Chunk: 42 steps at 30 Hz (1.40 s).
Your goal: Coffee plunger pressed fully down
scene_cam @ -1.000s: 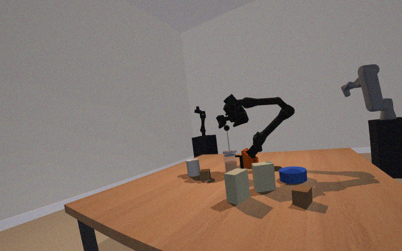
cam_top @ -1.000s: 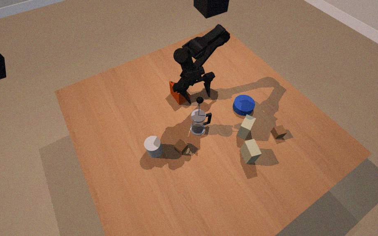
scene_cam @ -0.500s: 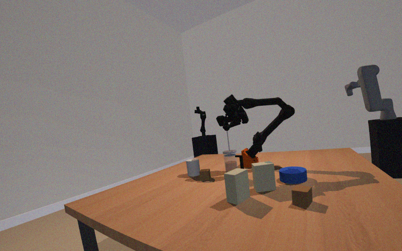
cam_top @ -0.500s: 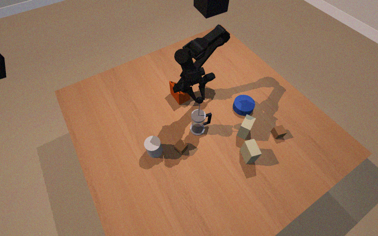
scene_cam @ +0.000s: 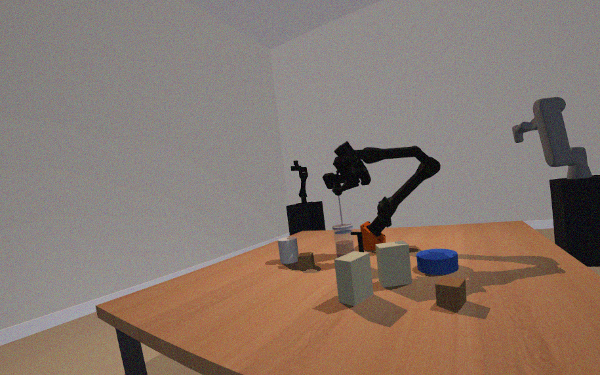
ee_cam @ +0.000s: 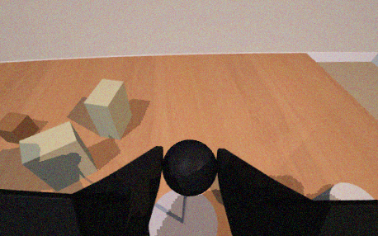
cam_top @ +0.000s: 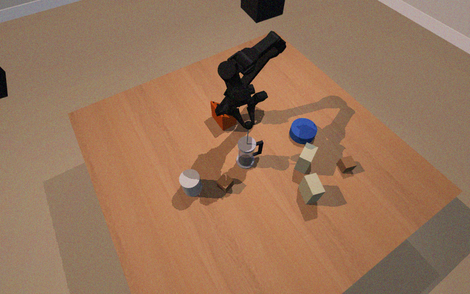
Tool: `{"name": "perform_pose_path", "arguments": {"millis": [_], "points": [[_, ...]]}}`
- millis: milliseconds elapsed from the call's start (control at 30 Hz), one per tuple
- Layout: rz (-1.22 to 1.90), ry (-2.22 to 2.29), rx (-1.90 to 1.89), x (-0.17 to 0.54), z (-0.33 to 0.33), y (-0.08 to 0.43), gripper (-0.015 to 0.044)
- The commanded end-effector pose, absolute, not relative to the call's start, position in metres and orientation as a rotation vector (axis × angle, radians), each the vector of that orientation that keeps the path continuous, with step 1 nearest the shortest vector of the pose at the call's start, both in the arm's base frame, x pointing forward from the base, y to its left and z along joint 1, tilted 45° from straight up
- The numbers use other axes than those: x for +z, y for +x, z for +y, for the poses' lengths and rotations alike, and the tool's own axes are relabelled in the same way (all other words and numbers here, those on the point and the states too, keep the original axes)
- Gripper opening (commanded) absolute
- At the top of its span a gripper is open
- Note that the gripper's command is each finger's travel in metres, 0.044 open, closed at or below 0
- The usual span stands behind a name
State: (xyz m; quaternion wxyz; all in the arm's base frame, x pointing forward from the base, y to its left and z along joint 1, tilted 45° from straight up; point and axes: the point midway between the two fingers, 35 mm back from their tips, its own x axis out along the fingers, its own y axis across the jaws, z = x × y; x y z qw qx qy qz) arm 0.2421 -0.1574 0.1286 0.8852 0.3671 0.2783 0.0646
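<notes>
Here the gripper (ee_cam: 190, 165) is clamped on the knob (ee_cam: 189, 167), rod raised above the press (cam_top: 246, 153); beside the press stand a cup (cam_top: 190, 182), small cube (cam_top: 225, 181), two tan blocks (cam_top: 306, 157) and blue disc (cam_top: 303, 130); only the wrist view shows both fingers touching the knob.

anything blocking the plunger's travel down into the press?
Nothing visible does. The gripper is shut on the plunger knob, the rod stands fully raised and bare above the press lid, and the blocks stand apart from the press.
</notes>
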Motion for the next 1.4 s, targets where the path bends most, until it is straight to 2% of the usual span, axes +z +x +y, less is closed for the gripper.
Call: {"name": "perform_pose_path", "arguments": {"millis": [0, 1367], "points": [[0.593, 0.766, 0.136, 0.120, -0.151, 0.242, 0.0123], [0.595, 0.766, 0.133, 0.069, -0.107, 0.245, 0.0123]]}}
